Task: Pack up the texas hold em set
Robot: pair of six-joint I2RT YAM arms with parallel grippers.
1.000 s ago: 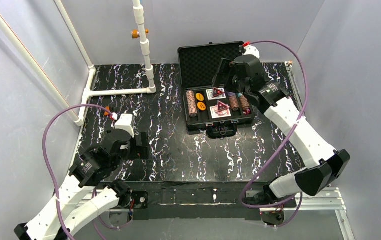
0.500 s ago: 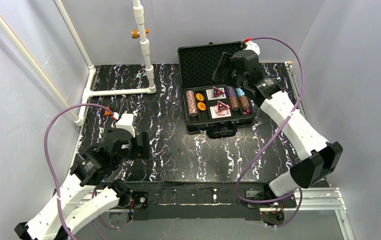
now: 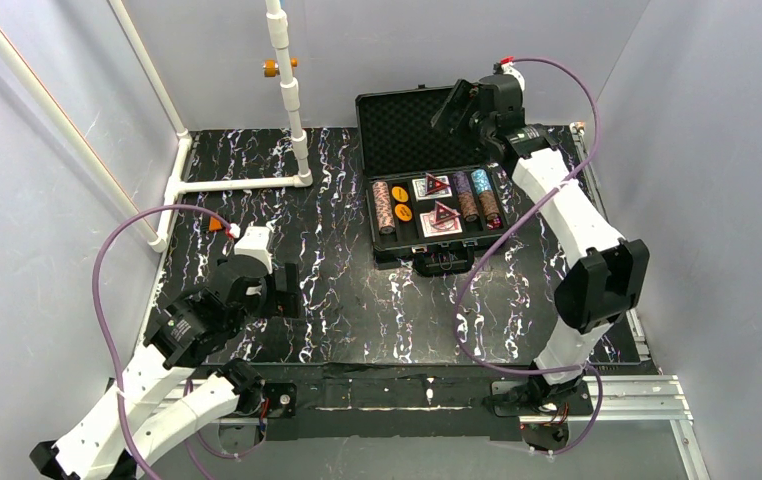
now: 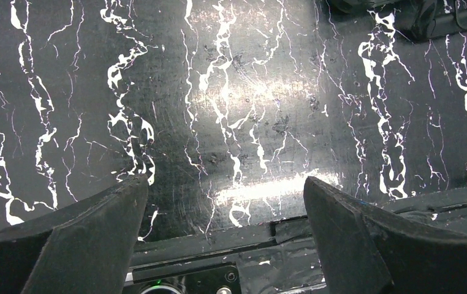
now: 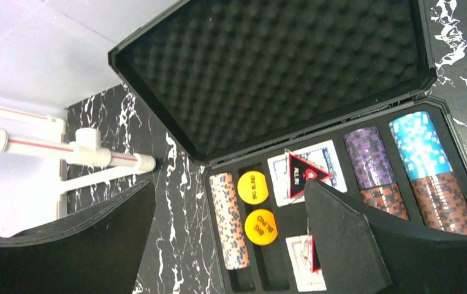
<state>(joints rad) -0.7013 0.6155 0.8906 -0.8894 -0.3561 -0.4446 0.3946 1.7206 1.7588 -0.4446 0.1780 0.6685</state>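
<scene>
On the black marbled table [image 3: 337, 300], at the back, the loaded poker case [image 3: 402, 250] lies open; we'd push its stiff, light lid [image 3: 402, 135] at the top edge. Left claw [image 4: 225, 180] and right claw [image 5: 229, 187] gape empty.

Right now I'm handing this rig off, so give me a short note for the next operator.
Left gripper: open, holding nothing, hovering over the table well away from the case.
Right gripper: open, holding nothing, raised near the lid's right edge.
Case: open, lid upright.
Done: chip stacks, card decks, orange discs and triangles sit in the tray.
Left: shut the lid and fasten it.
</scene>
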